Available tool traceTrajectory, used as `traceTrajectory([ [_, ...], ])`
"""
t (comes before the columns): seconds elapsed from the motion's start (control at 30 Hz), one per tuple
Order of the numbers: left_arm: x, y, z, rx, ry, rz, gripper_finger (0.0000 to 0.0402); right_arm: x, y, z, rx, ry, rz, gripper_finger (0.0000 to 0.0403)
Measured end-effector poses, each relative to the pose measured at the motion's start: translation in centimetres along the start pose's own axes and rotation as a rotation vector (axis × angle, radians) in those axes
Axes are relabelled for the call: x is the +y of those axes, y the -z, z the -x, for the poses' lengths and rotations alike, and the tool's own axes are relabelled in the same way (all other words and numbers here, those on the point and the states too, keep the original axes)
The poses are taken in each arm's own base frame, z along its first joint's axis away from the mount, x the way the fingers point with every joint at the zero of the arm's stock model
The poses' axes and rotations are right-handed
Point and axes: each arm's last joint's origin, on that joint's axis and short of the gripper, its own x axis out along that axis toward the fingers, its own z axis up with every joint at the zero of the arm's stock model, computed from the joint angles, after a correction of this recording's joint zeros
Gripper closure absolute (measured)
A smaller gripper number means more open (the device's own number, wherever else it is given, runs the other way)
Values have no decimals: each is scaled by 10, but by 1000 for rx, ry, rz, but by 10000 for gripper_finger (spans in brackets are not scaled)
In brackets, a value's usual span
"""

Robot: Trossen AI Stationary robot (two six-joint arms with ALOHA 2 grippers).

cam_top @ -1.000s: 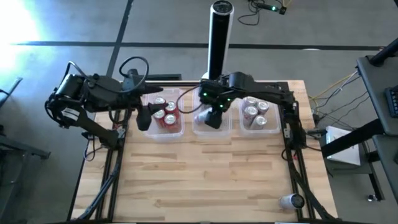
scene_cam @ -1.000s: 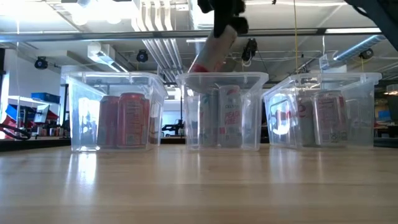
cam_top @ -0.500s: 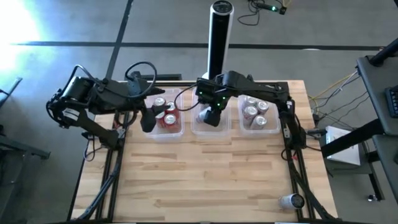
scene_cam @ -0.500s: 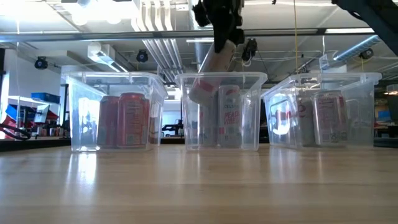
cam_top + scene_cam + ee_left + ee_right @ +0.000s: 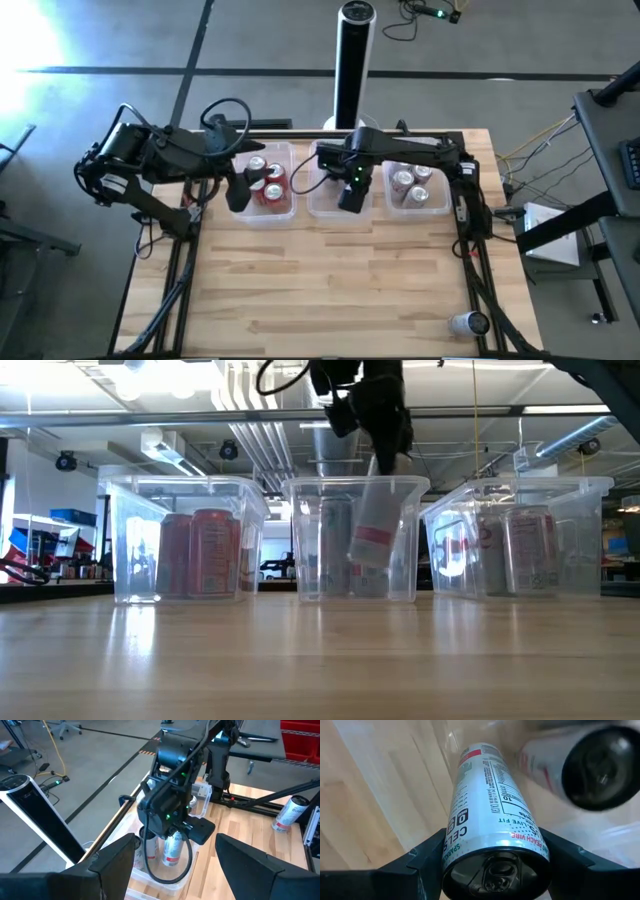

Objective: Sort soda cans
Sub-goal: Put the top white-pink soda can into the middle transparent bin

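High view shows three clear tubs in a row along the far edge of the wooden table (image 5: 330, 280), with the whole near part of the board bare except for one stray can (image 5: 467, 323) standing upright at the near right corner. The right gripper (image 5: 350, 192) hangs over the middle tub (image 5: 320, 205), and its two fingers (image 5: 420, 862) are closed on a slim silver can (image 5: 376, 525) with a red band, pressing the sides near its top end so the pull-tab end faces the wrist camera. In the low view this can tilts, its lower end already below the tub's rim and inside the walls, not touching the floor of the tub as far as can be seen. Another can (image 5: 335, 545) stands upright beside it in the same tub, close to the tilted one. The left tub (image 5: 268, 190) holds red cans (image 5: 205, 552) and the right tub (image 5: 418, 190) holds silver-grey cans (image 5: 405, 180). The left gripper (image 5: 237, 192) waits at the outer edge of the left tub, its fingers (image 5: 115, 857) spread wide and empty, well apart from the middle tub. Tub walls stand just beside each other, leaving little side room there.
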Motion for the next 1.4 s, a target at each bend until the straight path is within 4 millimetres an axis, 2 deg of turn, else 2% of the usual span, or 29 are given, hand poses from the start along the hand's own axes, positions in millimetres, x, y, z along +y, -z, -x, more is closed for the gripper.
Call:
traceTrajectory([
  [0.5, 1, -3, 0, -37, -40, 47, 141, -2, 4, -17, 57, 15, -18, 131],
  [0.8, -2, -6, 0, -54, 12, 68, 141, -3, 8, -40, 131, 24, -4, 113],
  [1.03, -3, -6, 0, -49, 50, 42, 141, -2, 6, -43, 112, 22, -17, 94],
  [1.23, -3, -6, -1, -47, 50, 38, 141, 0, 1, -27, 34, 15, -14, 90],
  [1.4, -5, -5, -1, -34, 93, 33, 141, 2, 3, 4, -61, 3, -15, 86],
])
